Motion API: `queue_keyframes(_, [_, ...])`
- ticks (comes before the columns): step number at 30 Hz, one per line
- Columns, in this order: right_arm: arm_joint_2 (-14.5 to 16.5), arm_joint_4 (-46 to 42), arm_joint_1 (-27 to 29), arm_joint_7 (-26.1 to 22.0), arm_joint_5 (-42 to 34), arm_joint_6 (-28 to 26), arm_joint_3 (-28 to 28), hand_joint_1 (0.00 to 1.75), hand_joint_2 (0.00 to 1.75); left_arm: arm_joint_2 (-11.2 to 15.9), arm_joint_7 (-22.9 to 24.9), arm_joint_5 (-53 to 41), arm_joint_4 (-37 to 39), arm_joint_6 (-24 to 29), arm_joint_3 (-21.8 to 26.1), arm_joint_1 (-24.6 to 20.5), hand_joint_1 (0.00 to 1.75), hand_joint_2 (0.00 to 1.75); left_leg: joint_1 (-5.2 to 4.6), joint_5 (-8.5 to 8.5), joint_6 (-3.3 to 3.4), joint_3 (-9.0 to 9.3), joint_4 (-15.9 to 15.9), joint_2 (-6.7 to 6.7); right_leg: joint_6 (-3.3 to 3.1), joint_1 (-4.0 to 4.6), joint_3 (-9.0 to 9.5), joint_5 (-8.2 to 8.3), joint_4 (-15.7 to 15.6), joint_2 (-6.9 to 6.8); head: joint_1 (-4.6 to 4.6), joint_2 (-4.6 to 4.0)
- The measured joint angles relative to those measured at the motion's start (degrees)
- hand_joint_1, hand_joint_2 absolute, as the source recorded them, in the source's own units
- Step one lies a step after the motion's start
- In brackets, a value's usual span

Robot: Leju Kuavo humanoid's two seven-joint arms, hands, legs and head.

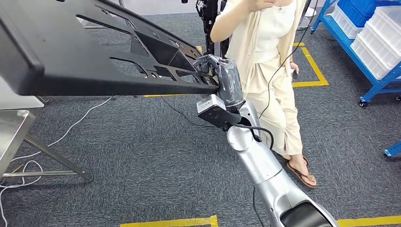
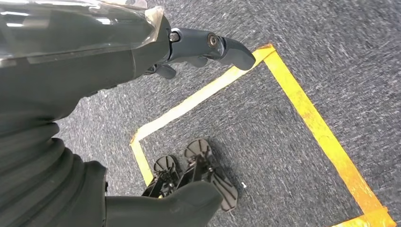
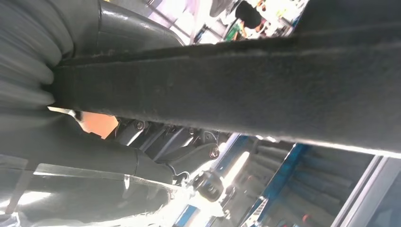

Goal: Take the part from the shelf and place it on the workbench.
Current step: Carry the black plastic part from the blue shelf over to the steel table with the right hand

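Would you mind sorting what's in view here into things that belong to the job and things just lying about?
Job:
- black part, held up over the floor
- right hand, gripping its edge
- steel workbench

Lying about:
- person in cream clothes
- blue shelf with white bins
- yellow floor tape
- white cable

The large flat plastic part (image 1: 94, 52) is matt black. Dark grey carpet (image 1: 142, 156) carries yellow tape lines (image 1: 309, 71). The metal shelving frame (image 1: 352, 52) is blue, its stacked plastic bins (image 1: 378, 42) white. A person's loose clothes (image 1: 269, 61) are cream.
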Motion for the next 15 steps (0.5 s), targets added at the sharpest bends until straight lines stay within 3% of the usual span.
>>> queue_keyframes(2, [0.1, 0.0, -0.3, 0.1, 0.0, 0.0, 0.0, 1.75, 1.75, 0.0, 0.0, 0.0, 0.0, 0.0, 0.0, -0.1, 0.0, 1.75, -0.63, 1.26, 0.65, 2.4, -4.6, 1.28, 0.18, 0.31, 0.1, -0.22, 0.0, -0.78, 0.03, 0.0])
queue_keyframes(3, [0.1, 0.0, -0.4, 0.2, 0.0, 0.0, 0.1, 1.75, 1.75, 0.0, 0.0, 0.0, 0.0, 0.0, 0.0, -0.2, 0.0, 1.75, -0.94, 1.13, 0.87, 2.57, -5.2, 1.32, 0.37, 0.39, 0.14, -0.31, -0.1, -1.2, 0.05, 0.0])
queue_keyframes(5, [0.1, 0.0, -0.5, 0.5, 0.1, 0.1, 0.2, 1.75, 1.75, 0.0, 0.0, 0.0, 0.0, 0.0, 0.0, -0.1, 0.0, 1.75, -0.93, 1.47, 1.41, 2.78, -5.8, 0.2, 0.87, 0.39, 0.2, -0.55, 0.0, -1.69, 0.05, 0.0])
queue_keyframes(6, [0.2, 0.0, -0.5, 0.6, 0.1, 0.1, 0.3, 1.75, 1.75, 0.0, 0.0, 0.0, 0.0, 0.0, 0.1, -0.1, 0.0, 1.75, -0.8, 1.72, 1.74, 3.07, -6.2, -0.29, 1.07, 0.34, 0.03, -0.91, 0.5, -1.02, 0.08, 0.0])
queue_keyframes(7, [0.2, 0.0, -0.5, 0.7, 0.2, 0.1, 0.3, 1.75, 1.75, 0.0, 0.0, 0.0, 0.0, 0.0, 0.1, -0.1, 0.0, 1.75, -0.61, 2.0, 2.06, 3.39, -6.7, -0.76, 1.16, 0.3, -0.61, -1.7, 2.0, 0.13, 0.09, 0.0])
queue_keyframes(9, [0.0, 0.0, -0.4, 0.7, 0.3, 0.1, 0.4, 1.75, 1.75, 0.0, 0.0, 0.0, 0.0, 0.0, 0.1, -0.2, 0.0, 1.75, -0.42, 2.27, 2.41, 3.67, -7.1, -1.8, 0.97, 0.05, -3.71, -4.43, 8.5, 2.7, 0.13, 0.0])
queue_keyframes(11, [-0.2, 0.1, -0.2, 0.8, 0.3, 0.1, 0.4, 1.75, 1.75, 0.0, 0.0, 0.0, 0.0, 0.0, 0.1, -0.2, 0.0, 1.75, -0.38, 2.29, 2.45, 3.64, -7.1, -3.19, 1.1, -0.18, -7.37, -6.58, 15.3, 3.47, 0.16, 0.0])
queue_keyframes(12, [-0.3, 0.2, -0.1, 0.9, 0.3, 0.1, 0.5, 1.75, 1.75, -0.1, 0.0, 0.0, 0.0, 0.0, 0.1, -0.2, 0.0, 1.75, -0.35, 2.29, 2.43, 3.65, -7.0, -3.91, 1.51, -0.32, -7.93, -6.35, 16.0, 3.55, 0.17, 0.0])
queue_keyframes(13, [-0.4, 0.3, -0.1, 0.9, 0.4, 0.1, 0.5, 1.75, 1.75, -0.1, 0.0, 0.0, 0.0, 0.0, 0.1, -0.2, 0.0, 1.75, -0.29, 2.27, 2.38, 3.67, -6.9, -4.65, 2.08, -0.51, -7.44, -5.27, 14.5, 3.63, 0.17, 0.0])
queue_keyframes(15, [-0.4, 0.4, -0.1, 1.0, 0.4, 0.1, 0.6, 1.75, 1.75, -0.2, 0.0, 0.0, 0.0, 0.0, 0.1, -0.2, 0.0, 1.75, -0.11, 2.09, 2.02, 3.6, -6.5, -5.97, 3.25, -1.11, -4.04, -1.83, 6.8, 4.65, 0.19, 0.0])
